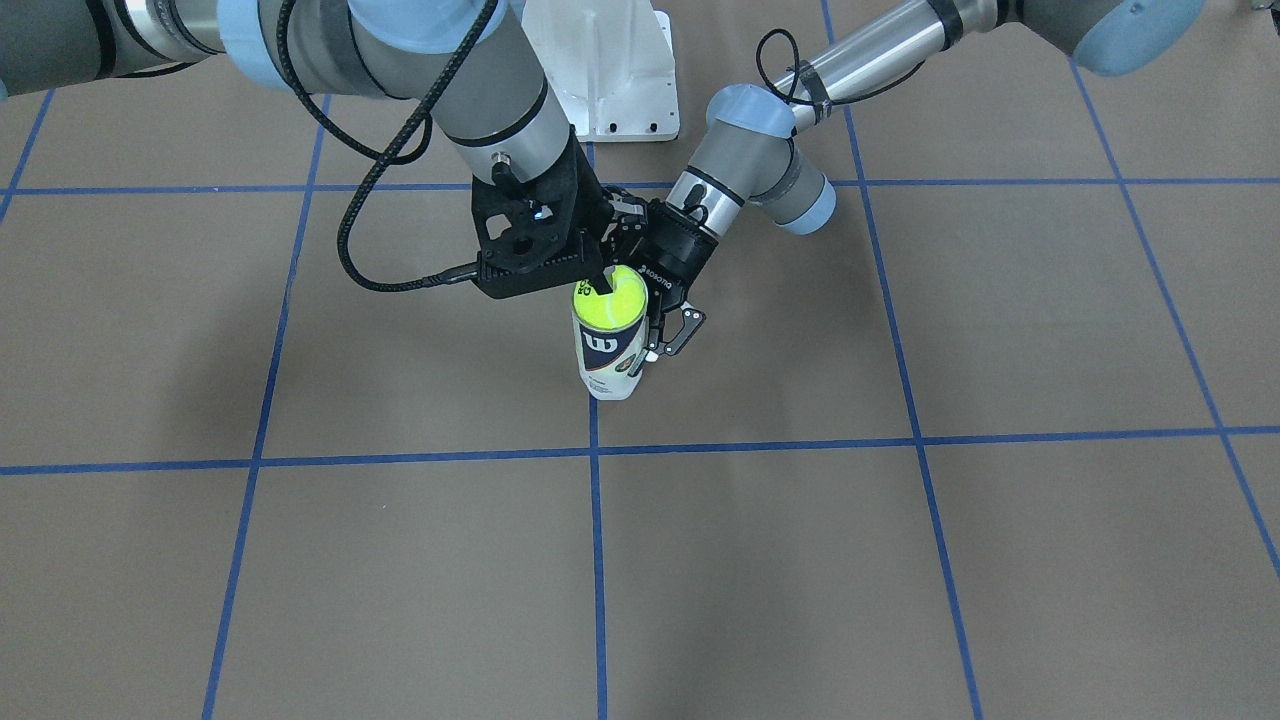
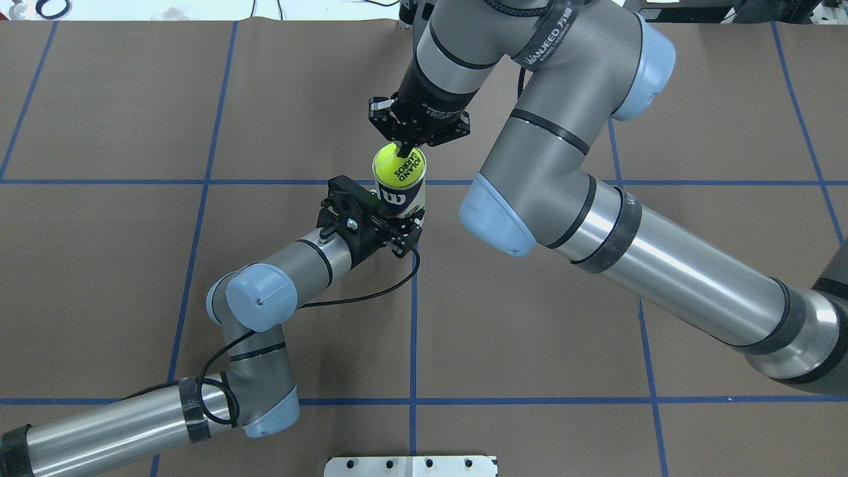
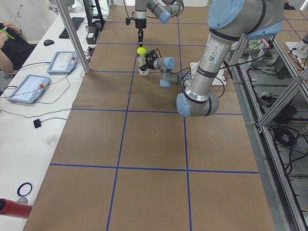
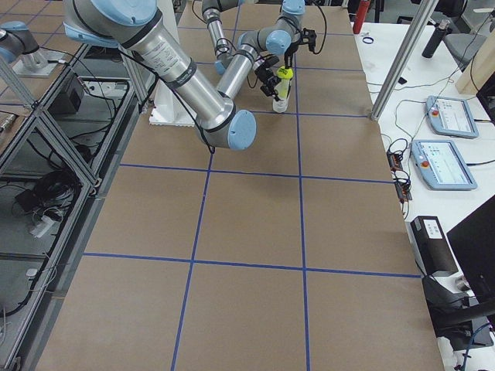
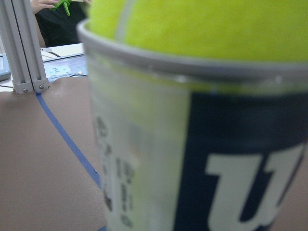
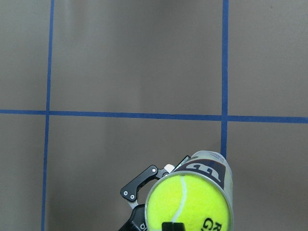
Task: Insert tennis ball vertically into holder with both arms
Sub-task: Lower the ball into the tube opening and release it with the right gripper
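So the holder [image 1: 608, 352] is standing upright on the brown table [image 1: 900, 560], right beside a blue tape crossing near the middle, with the tennis ball [image 1: 614, 300] sitting in its mouth and poking out above the rim. In the overhead view the left gripper [image 2: 397, 222] comes in from about 8 o'clock and is clamped around the can's side. The right gripper [image 2: 404, 151] hangs straight over it, fingers pinched together, tip on top of the ball.

Upright holder [image 1: 608, 352], tennis ball [image 1: 618, 303] at rim
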Controlling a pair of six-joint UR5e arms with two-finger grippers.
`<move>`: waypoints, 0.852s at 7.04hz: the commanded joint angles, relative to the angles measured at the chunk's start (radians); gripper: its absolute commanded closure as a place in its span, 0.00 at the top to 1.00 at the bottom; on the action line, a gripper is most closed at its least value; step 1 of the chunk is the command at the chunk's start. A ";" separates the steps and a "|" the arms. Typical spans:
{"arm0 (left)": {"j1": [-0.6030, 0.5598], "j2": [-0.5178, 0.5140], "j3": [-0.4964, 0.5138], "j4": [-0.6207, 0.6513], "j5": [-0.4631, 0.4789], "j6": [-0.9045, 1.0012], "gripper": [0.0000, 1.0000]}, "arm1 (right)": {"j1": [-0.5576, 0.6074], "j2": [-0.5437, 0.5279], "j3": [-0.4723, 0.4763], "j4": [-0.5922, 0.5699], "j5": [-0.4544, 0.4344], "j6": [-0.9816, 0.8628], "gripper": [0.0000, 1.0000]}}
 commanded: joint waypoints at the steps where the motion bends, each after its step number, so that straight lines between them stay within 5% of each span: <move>1: -0.003 0.000 -0.001 0.000 0.000 0.000 0.74 | -0.030 -0.013 0.005 0.000 -0.041 -0.005 0.00; 5: -0.003 0.003 0.001 -0.002 0.000 0.000 0.74 | 0.005 -0.009 0.036 0.002 -0.012 -0.005 0.00; 6: -0.001 0.005 0.002 -0.002 0.000 -0.002 0.74 | 0.031 -0.012 0.039 0.003 0.007 -0.006 0.35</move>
